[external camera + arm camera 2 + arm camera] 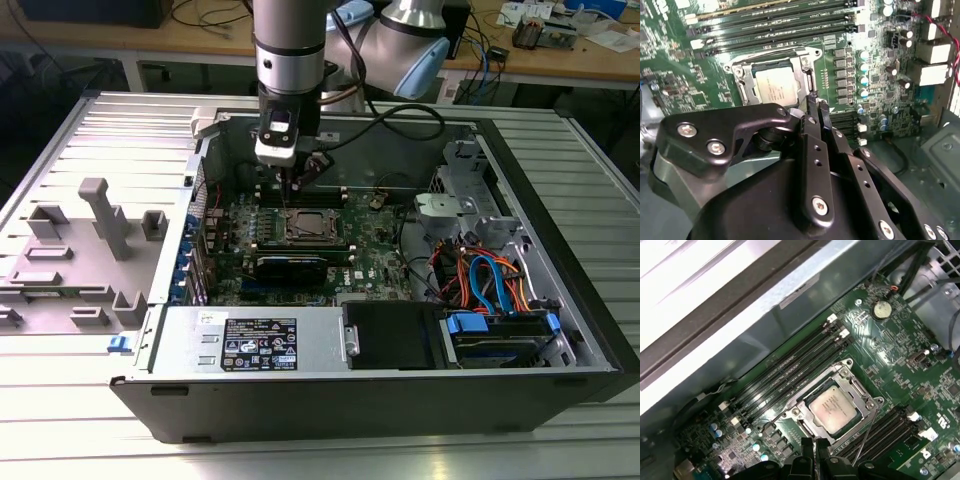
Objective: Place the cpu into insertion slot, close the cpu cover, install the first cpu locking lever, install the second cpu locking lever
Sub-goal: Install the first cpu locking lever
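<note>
Gripper [817, 105] stands nearly closed, tips close together just beside the insertion slot [792, 413]. Cpu [776, 85] sits seated in it; cpu cover [856, 386] lies flat around it. One thin locking lever [865, 432] looks unlatched, so lever work seems outstanding.

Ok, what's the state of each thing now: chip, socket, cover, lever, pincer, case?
Silvery-grey square cpu: seated in the socket.
Silver-rimmed square insertion slot: occupied.
Thin silvery window-frame cpu cover: down flat around the chip.
Thin wire locking lever: angled off the board, apparently unlatched.
Black pincer: nearly shut, tips beside the socket.
Black computer case: lying on its side, open.
</note>
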